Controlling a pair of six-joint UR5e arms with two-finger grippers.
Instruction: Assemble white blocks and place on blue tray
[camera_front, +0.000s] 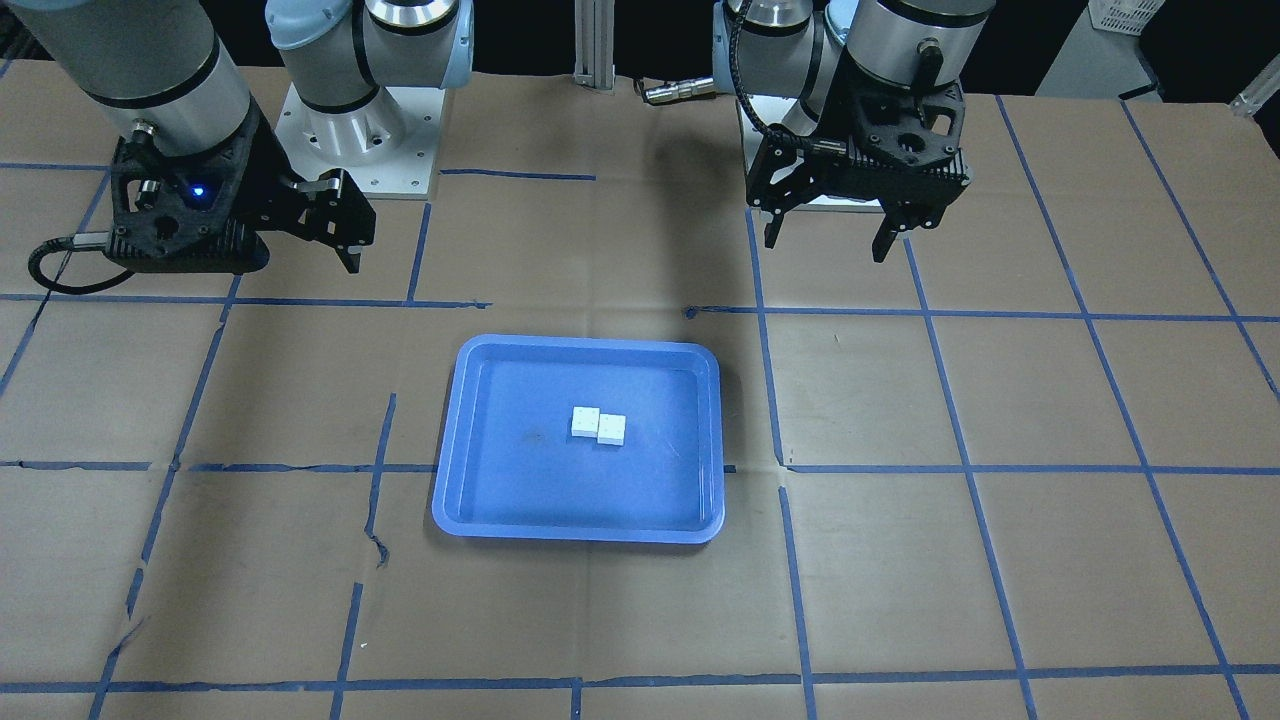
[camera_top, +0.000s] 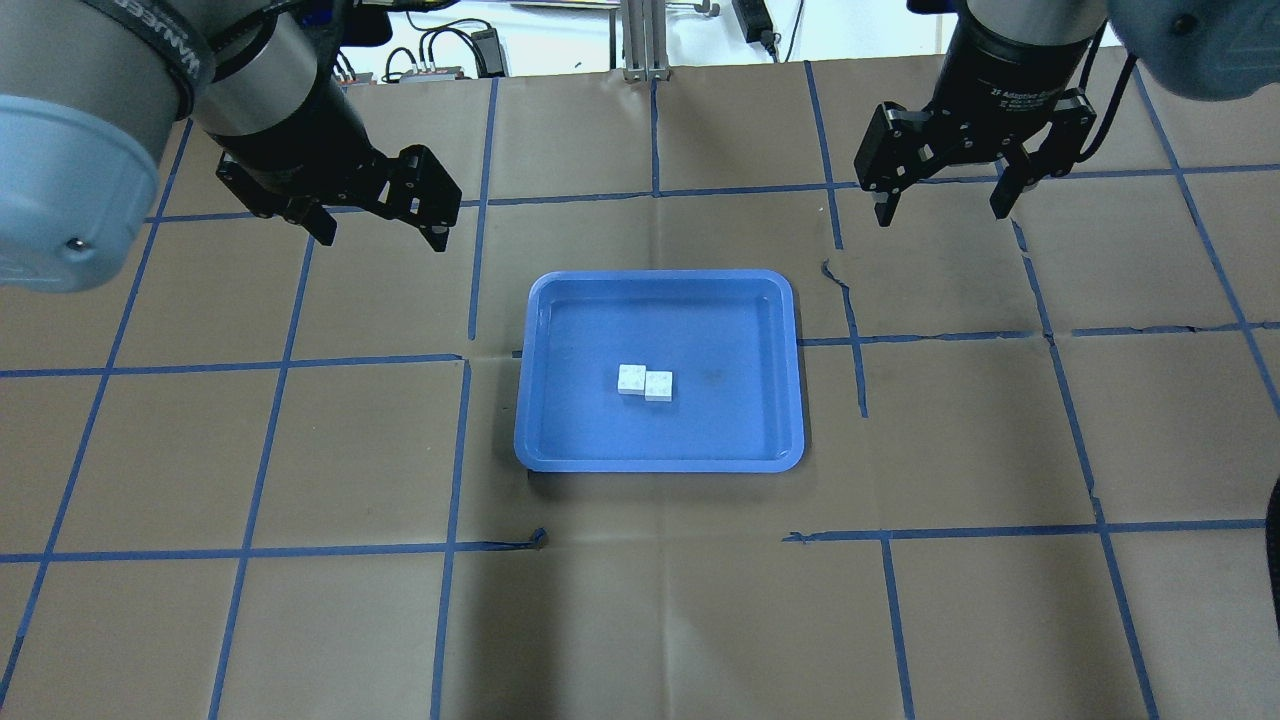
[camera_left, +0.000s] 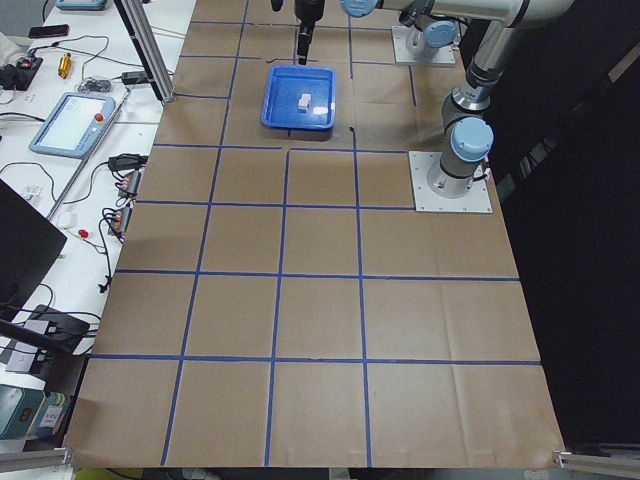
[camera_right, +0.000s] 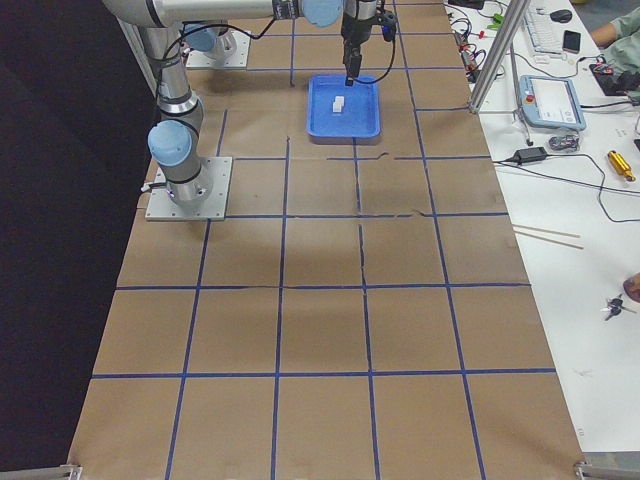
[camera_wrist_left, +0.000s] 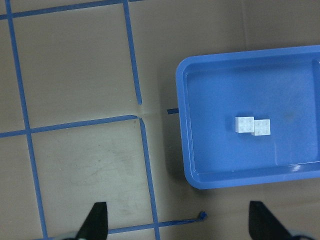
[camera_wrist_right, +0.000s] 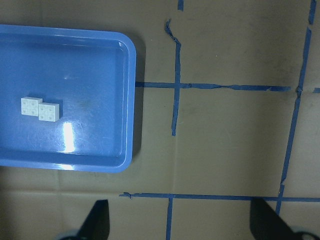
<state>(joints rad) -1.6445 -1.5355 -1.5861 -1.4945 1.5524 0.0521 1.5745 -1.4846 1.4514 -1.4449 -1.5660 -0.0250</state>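
The blue tray (camera_top: 660, 277) lies mid-table, also in the front view (camera_front: 580, 344). Two white blocks (camera_top: 645, 381) sit side by side, touching and slightly staggered, studs up, on the tray floor (camera_front: 598, 424). I cannot tell whether they are joined. My left gripper (camera_top: 382, 238) is open and empty, raised beyond the tray's far left corner (camera_front: 826, 248). My right gripper (camera_top: 940, 215) is open and empty, raised beyond the far right corner (camera_front: 335, 235). The left wrist view shows the blocks (camera_wrist_left: 253, 125) and the right wrist view shows them too (camera_wrist_right: 40, 108).
Brown paper with a blue tape grid (camera_top: 470, 360) covers the table. The arm bases (camera_front: 355, 140) stand at the robot's edge. Benches with a teach pendant (camera_left: 70, 120) and cables line the table's far side.
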